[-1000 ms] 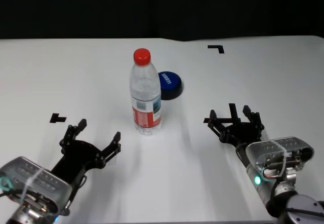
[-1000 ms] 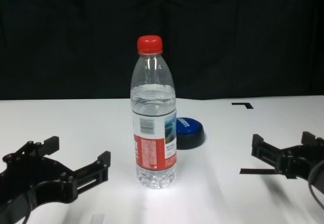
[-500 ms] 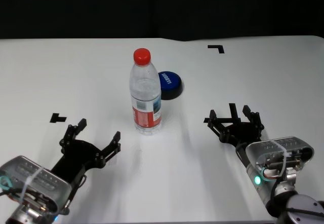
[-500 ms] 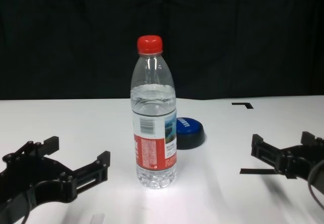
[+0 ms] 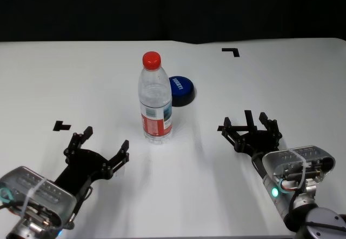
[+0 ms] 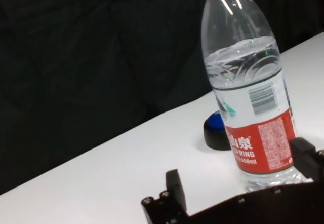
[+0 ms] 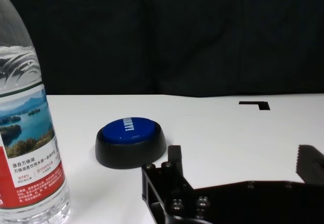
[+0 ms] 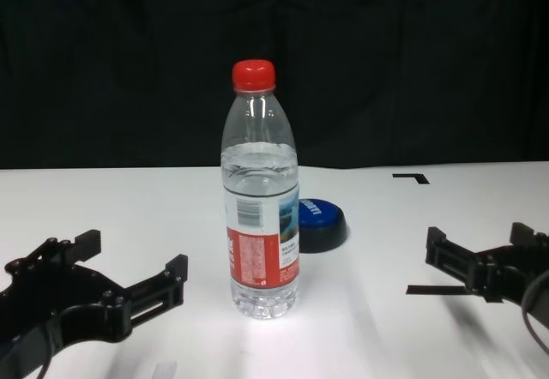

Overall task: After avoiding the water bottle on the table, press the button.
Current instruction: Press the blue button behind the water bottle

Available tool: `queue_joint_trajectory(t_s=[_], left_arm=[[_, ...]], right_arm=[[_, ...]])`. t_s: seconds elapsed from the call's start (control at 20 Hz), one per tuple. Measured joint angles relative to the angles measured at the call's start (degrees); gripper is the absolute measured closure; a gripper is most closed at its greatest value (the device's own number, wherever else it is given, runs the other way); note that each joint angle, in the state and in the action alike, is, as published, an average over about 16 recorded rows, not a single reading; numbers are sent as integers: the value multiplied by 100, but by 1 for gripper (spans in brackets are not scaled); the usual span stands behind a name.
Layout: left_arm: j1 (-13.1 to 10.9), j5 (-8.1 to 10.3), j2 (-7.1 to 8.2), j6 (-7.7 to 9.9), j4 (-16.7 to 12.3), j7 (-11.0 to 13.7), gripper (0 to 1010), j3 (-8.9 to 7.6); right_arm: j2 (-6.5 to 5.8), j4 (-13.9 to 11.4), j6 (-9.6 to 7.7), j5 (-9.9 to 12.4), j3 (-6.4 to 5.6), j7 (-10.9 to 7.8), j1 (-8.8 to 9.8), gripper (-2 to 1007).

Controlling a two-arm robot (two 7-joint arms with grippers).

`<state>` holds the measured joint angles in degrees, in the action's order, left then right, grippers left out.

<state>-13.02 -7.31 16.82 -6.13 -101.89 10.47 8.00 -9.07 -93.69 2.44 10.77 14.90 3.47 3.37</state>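
Since the tall, nearly full water bottle (image 5: 155, 99) would tip easily, I'd bring my spread, empty right gripper (image 5: 250, 128) onto the stiff blue dome button (image 5: 180, 90) at its 11 o'clock, my left gripper (image 5: 97, 148) likewise spread.

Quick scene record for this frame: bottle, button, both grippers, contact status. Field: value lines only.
water bottle: upright, red cap on, mid-table
button: blue dome on a black base, just behind the bottle toward the robot's right, unpressed
left gripper: open, empty, low over the table on the near left
right gripper: open, empty, low over the table on the near right
contact: neither gripper touches bottle or button
table: white, black tape marks
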Motion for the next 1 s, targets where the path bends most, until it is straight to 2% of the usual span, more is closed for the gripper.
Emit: queue_joint_trajectory(t_s=[1.0], left_arm=[[-1, -2, 0, -3, -2, -2, 7, 1]], right_arm=[[6, -3, 12, 3, -22, -24, 8, 2]])
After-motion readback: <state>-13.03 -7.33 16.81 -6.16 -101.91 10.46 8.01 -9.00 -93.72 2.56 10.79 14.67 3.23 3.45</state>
